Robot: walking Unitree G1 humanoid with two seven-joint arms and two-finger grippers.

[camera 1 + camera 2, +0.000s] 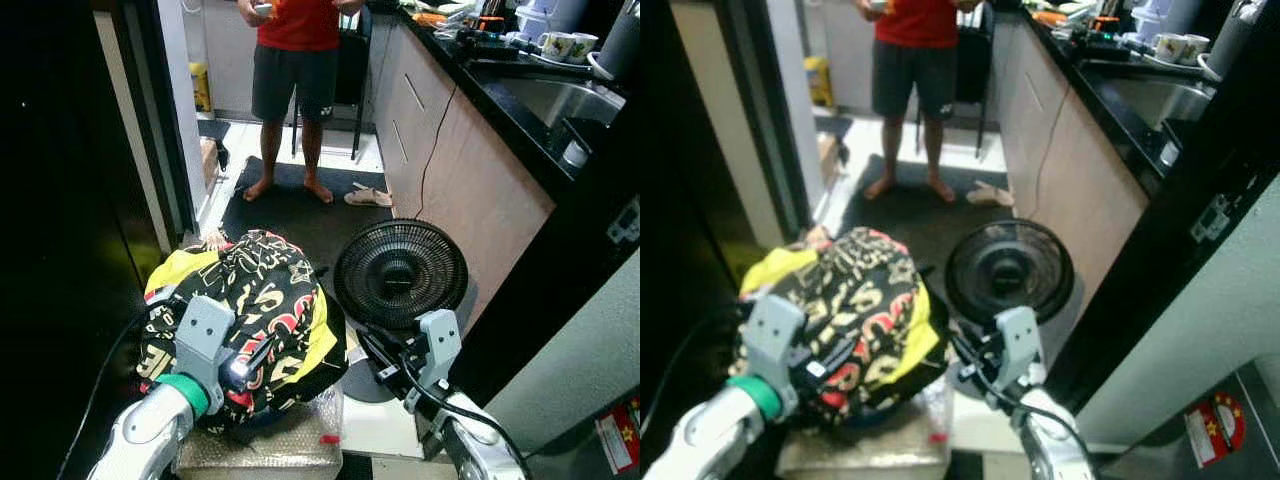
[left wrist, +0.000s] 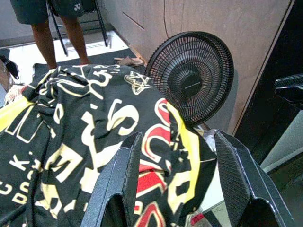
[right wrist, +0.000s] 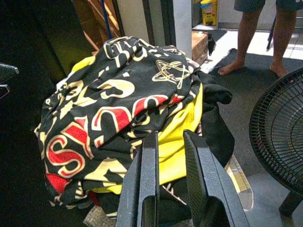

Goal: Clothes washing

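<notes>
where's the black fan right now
The black fan stands on the floor ahead, right of the clothes pile, beside the kitchen cabinets.

Passage is narrow. The clothes pile — black, yellow and red — sits heaped on a wrapped box and occupies the centre-left. Just beside it on the right stands a black floor fan, leaving only a slim gap between the two. The left end effector hangs over the pile with fingers spread; the right end effector, fingers nearly together, points into that gap. A dark door frame bounds the left, cabinet fronts below the countertop bound the right. Beyond — open floor mat, then a person blocking the corridor.
</notes>
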